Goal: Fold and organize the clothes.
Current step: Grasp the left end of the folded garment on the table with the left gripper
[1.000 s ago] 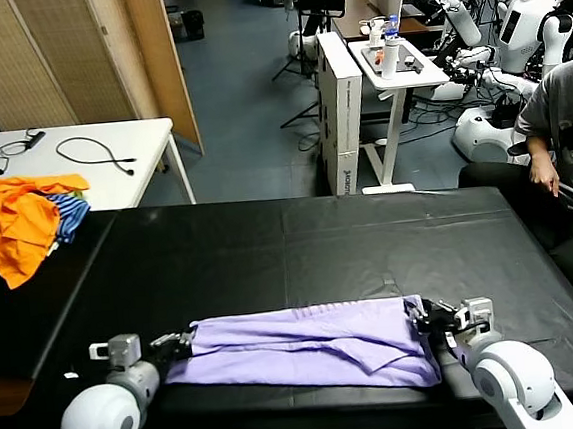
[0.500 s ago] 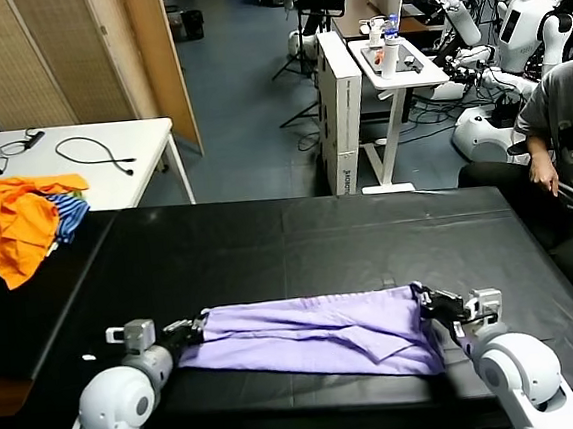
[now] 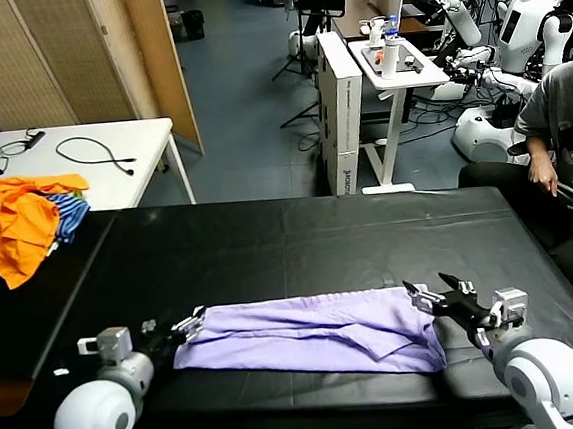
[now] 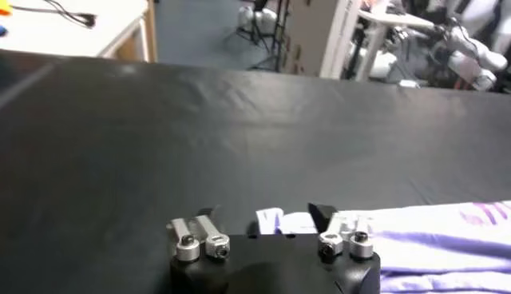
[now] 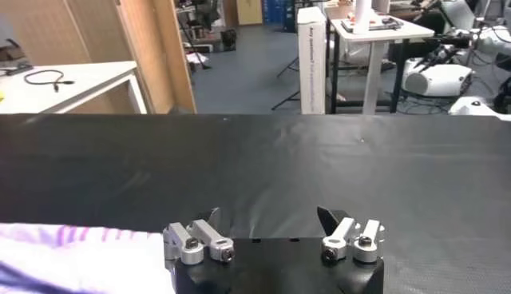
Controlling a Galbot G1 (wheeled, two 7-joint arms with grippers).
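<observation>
1. The black table fills the middle of the head view, its near edge running between the robot's two arms.
2. A white table stands beyond the far left corner, with a black cable lying on it.
3. The lavender T-shirt lies flat along the near edge of the black table as a long folded band stretched from left to right; faint purple print shows near its far edge.
4. An orange and blue-striped garment pile sits at the far left of the black table, well apart from the T-shirt.
5. The left pincer is at the T-shirt's left end, fingers spread apart; the left wrist view shows the cloth's corner just beside one finger, not clamped.
6. The right pincer is at the T-shirt's right end, fingers spread wide, holding nothing; the cloth edge lies just beside it.
</observation>
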